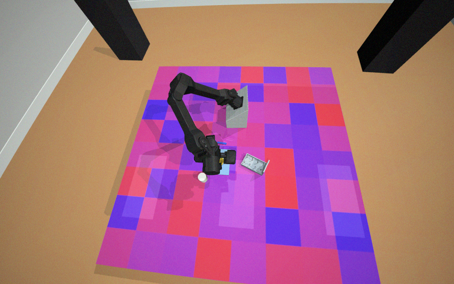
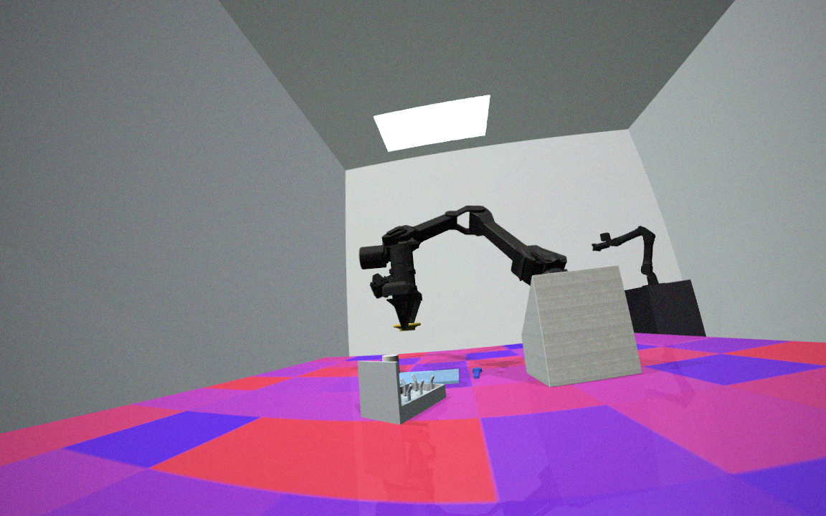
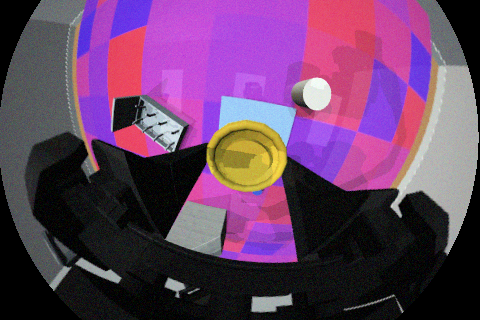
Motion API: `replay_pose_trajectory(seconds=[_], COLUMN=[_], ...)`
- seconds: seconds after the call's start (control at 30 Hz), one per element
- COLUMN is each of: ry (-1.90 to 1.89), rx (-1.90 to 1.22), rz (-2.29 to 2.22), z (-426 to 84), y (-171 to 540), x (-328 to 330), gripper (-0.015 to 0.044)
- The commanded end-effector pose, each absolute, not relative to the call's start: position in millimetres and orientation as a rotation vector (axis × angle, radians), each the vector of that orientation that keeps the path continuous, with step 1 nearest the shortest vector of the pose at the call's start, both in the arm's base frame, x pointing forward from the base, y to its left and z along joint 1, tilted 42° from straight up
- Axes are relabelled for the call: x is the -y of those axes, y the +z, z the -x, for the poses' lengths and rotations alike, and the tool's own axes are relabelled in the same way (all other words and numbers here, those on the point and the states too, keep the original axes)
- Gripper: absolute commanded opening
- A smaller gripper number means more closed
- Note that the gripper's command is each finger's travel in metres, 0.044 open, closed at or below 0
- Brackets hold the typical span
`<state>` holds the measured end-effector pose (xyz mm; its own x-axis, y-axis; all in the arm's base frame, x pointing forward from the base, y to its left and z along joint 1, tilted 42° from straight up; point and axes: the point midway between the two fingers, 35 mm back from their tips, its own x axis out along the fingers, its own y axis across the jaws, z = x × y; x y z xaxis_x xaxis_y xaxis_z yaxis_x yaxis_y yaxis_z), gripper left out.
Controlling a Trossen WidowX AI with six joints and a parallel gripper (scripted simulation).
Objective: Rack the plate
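A round yellow plate (image 1: 221, 161) (image 2: 406, 326) (image 3: 247, 156) is held level between the fingers, face up, well above the floor mat. My gripper (image 2: 406, 324) (image 3: 246, 154) points down and is shut on the plate, with one finger at each side of its rim. In the top view the arm partly hides the plate and the fingertips. The grey dish rack (image 1: 253, 163) (image 2: 425, 399) (image 3: 162, 122) stands on the mat to the right of the gripper in the top view. It has several short upright rails and a tall panel at one end, and holds no plate.
A light blue square (image 1: 224, 170) (image 2: 448, 375) (image 3: 257, 111) lies below the plate. A white cylinder (image 1: 202, 177) (image 2: 390, 357) (image 3: 317, 94) stands beside it. A small blue object (image 1: 222, 143) (image 2: 477, 373) lies on the other side, towards the arm's grey base block (image 1: 237, 118) (image 2: 586, 327) (image 3: 199, 227).
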<state>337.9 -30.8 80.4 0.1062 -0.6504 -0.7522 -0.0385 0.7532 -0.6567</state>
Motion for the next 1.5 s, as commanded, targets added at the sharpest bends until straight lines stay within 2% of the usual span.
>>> replay_pose_trajectory(seconds=[0.0, 0.4, 0.83, 1.1, 1.47], ry=[-0.496, -0.507, -0.760, -0.766, -0.584], rx=[-1.405, -1.400, -1.258, -1.264, -1.500], rz=[0.604, 0.607, 0.282, 0.269, 0.302], z=[-337, -330, -253, -248, -245], y=[95, 126, 55, 50, 22], x=[18, -13, -79, -80, -66], gripper=[0.0000, 0.0000, 0.0000, 0.0000, 0.0000])
